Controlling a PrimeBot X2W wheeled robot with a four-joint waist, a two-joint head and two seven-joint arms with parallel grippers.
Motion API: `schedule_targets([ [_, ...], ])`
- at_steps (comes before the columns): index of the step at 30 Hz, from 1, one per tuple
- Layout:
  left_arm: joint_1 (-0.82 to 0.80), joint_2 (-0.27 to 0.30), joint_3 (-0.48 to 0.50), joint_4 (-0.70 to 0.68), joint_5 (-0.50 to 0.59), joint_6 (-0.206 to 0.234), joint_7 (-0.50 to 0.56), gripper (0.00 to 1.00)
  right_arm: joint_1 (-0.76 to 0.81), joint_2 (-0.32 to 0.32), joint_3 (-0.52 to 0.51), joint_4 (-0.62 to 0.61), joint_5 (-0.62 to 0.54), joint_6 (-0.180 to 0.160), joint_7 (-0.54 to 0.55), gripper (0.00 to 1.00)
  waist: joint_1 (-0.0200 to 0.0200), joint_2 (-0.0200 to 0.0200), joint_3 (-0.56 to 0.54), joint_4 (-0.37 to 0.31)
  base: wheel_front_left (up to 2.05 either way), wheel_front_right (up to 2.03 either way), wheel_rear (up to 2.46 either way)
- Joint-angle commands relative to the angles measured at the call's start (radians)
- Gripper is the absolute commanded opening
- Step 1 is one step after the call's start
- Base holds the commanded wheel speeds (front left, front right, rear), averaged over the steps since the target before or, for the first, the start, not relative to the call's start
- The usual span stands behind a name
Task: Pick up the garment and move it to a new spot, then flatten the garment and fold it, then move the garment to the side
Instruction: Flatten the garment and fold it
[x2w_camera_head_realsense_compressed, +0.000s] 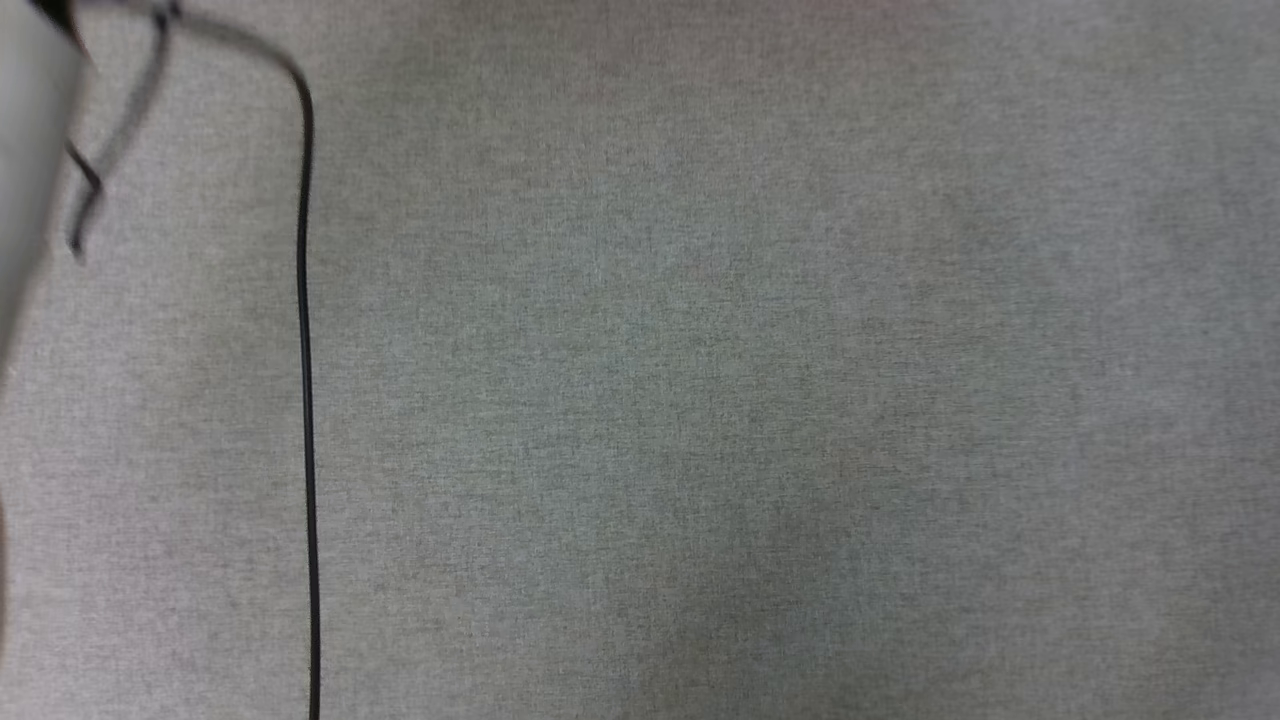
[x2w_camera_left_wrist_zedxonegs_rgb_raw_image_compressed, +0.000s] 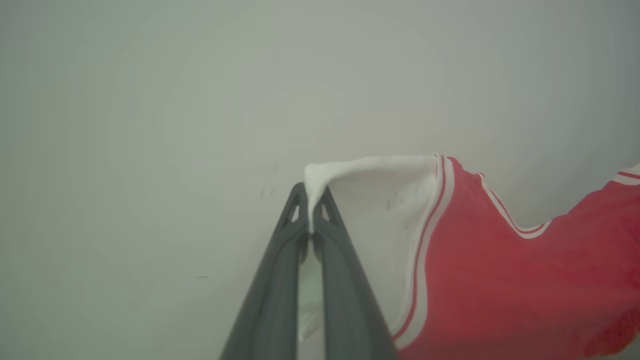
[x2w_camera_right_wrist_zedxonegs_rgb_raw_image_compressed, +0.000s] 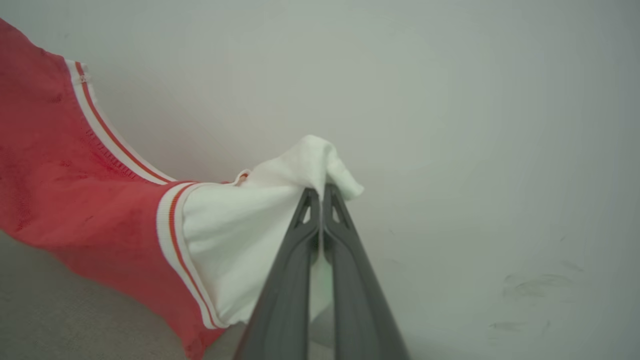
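Note:
The garment (x2w_camera_left_wrist_zedxonegs_rgb_raw_image_compressed: 500, 260) is a red jersey with white sleeves and red-and-white striped trim. In the left wrist view my left gripper (x2w_camera_left_wrist_zedxonegs_rgb_raw_image_compressed: 311, 197) is shut on the edge of one white sleeve, and the red body stretches away to the right. In the right wrist view my right gripper (x2w_camera_right_wrist_zedxonegs_rgb_raw_image_compressed: 320, 195) is shut on the bunched end of the other white sleeve, with the garment (x2w_camera_right_wrist_zedxonegs_rgb_raw_image_compressed: 65, 190) running off to the left. The shirt hangs lifted between the two grippers in front of a pale wall.
The head view looks down on a grey cloth-covered surface (x2w_camera_head_realsense_compressed: 700, 400). A thin black cable (x2w_camera_head_realsense_compressed: 305, 400) runs down its left side. A pale blurred arm part (x2w_camera_head_realsense_compressed: 30, 120) sits at the top left corner.

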Motion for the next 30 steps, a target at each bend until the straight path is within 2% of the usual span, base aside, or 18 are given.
schedule_targets([
  [1,0.088,0.016,0.019,-0.035,0.006,0.013,-0.006,0.0,0.054,-0.003,0.024,-0.017,0.027,-0.001,-0.01,0.0,-0.0001,0.0,-0.021,-0.005,0.0,0.0,0.0],
  [9,0.447,0.042,0.102,-0.22,-0.001,0.062,-0.006,0.0,0.269,-0.022,0.13,-0.086,0.104,-0.001,-0.029,0.0,-0.0001,0.0,-0.104,-0.004,0.0,0.0,0.0],
  [15,0.732,0.03,0.165,-0.317,-0.019,0.086,-0.006,0.0,0.483,-0.042,0.165,-0.133,0.177,-0.001,-0.048,0.0,-0.0001,0.0,-0.189,0.009,0.0,0.0,0.0],
  [23,1.052,0.005,0.243,-0.357,-0.034,0.083,-0.006,0.0,0.764,-0.089,0.16,-0.182,0.234,-0.001,-0.067,0.0,-0.0001,0.0,-0.294,0.022,0.0,0.0,0.0],
  [24,1.142,-0.001,0.264,-0.356,-0.045,0.078,-0.006,0.0,0.862,-0.097,0.151,-0.193,0.245,-0.001,-0.072,0.0,-0.0001,0.0,-0.329,0.021,0.0,0.0,0.0],
  [30,1.284,-0.015,0.309,-0.358,-0.042,0.092,-0.006,0.0,1.005,-0.1,0.106,-0.212,0.255,-0.001,-0.076,0.0,-0.0001,0.0,-0.386,0.015,0.0,0.0,0.0],
])
